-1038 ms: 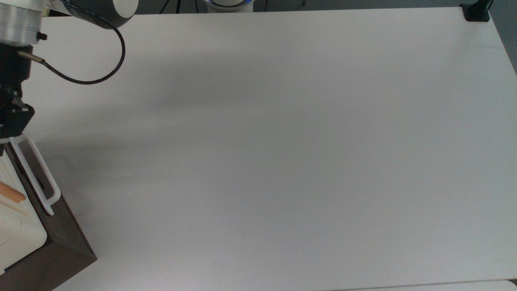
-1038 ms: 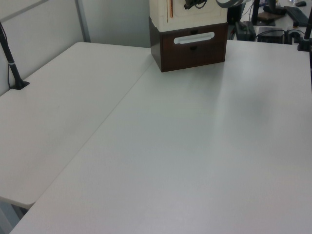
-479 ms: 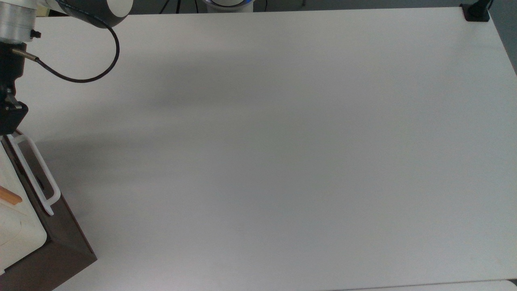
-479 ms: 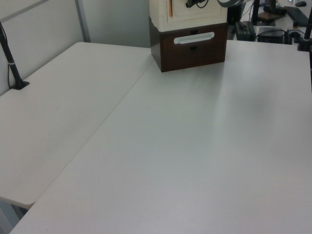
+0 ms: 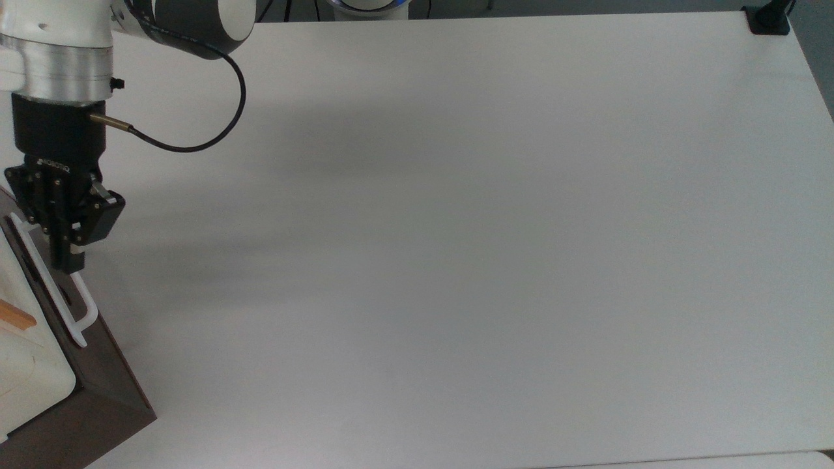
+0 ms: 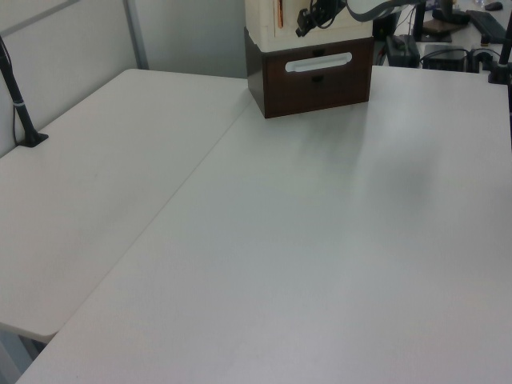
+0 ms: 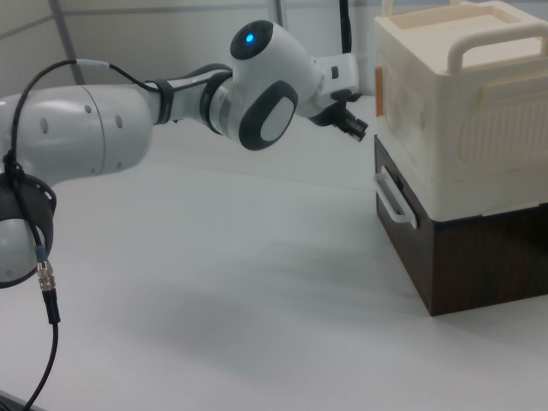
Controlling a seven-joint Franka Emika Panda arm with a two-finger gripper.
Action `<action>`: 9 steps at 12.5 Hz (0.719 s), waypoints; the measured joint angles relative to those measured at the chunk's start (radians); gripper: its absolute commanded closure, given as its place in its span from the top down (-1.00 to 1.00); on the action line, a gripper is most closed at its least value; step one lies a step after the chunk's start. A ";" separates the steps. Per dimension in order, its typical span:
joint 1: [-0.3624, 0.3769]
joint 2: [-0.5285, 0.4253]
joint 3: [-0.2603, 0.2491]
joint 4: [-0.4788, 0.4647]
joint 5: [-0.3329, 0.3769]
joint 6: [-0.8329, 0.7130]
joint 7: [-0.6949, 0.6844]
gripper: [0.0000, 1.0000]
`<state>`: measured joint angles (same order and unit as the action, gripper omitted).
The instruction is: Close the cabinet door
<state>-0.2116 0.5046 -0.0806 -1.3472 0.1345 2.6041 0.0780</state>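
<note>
The cabinet (image 7: 467,128) has a cream body on a dark brown base (image 7: 467,257) and stands at the right view's right. Its cabinet door (image 7: 396,120) lies flush with the cream front, and the short copper-orange handle (image 7: 378,92) sits at the door's far edge. My gripper (image 7: 360,130) hovers just in front of the door, a small gap away, shut on nothing. In the top view the gripper (image 5: 67,257) hangs over the white loop handle (image 5: 62,293). In the left view the gripper (image 6: 302,30) is before the door (image 6: 344,24).
The dark drawer front (image 6: 318,76) with the white loop handle (image 6: 318,62) sits under the door. The white table (image 5: 456,228) stretches wide to the top view's right. A black clamp post (image 6: 20,112) stands at the left view's left edge.
The door went from slightly ajar to flush with the cabinet. The gripper then drew back from the front, moving toward the top view's right and lower.
</note>
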 measured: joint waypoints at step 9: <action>0.090 -0.188 0.004 0.002 0.000 -0.870 -0.157 -0.04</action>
<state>-0.1212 0.3161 -0.0762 -1.3452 0.1346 1.7340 -0.0790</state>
